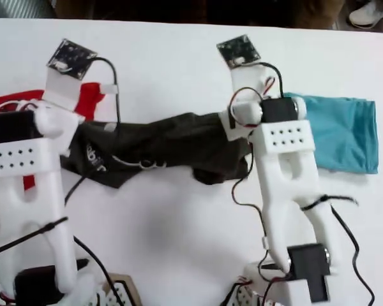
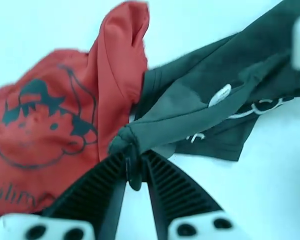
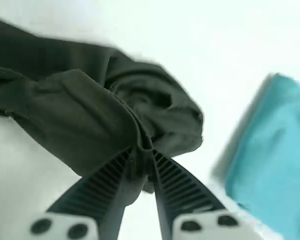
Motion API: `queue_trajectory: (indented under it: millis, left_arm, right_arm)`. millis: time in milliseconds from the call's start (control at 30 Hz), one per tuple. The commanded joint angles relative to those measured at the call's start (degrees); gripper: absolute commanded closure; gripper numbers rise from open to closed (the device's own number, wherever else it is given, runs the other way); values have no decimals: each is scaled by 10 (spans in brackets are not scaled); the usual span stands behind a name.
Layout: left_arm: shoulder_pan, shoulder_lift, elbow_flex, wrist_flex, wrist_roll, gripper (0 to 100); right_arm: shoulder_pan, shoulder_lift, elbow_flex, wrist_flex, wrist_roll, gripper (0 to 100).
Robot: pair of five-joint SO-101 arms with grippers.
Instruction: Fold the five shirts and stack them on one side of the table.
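A dark shirt [image 1: 159, 148] hangs stretched between the two arms above the white table [image 1: 179, 242]. My left gripper [image 2: 134, 165] is shut on a bunched corner of the dark shirt [image 2: 210, 115], beside a red shirt [image 2: 50, 130] with a dark cartoon print. The red shirt [image 1: 89, 97] lies at the table's left, partly under the left arm. My right gripper [image 3: 142, 167] is shut on the other end of the dark shirt [image 3: 80, 115]. A folded teal shirt [image 1: 341, 131] lies at the table's right; in the right wrist view the teal shirt [image 3: 272, 160] sits close beside the gripper.
Both white arms stand at the near edge, with black cables trailing across the table [image 1: 345, 223]. A person's shoe [image 1: 373, 11] shows past the far edge at the top right. Bare table surface lies in front of the dark shirt.
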Motion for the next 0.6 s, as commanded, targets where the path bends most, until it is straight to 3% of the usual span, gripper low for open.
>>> queue_trajectory:
  millis: [0, 233, 567]
  left_arm:
    - [40, -13, -11, -31, 4, 973]
    - [51, -13, -173, -33, 29, 973]
    - [57, -14, -351, 32, 105, 973]
  right_arm:
    - [22, -43, -10, -39, 4, 979]
    - [78, -47, -205, -9, -16, 979]
    - [124, -51, -491, 67, -16, 980]
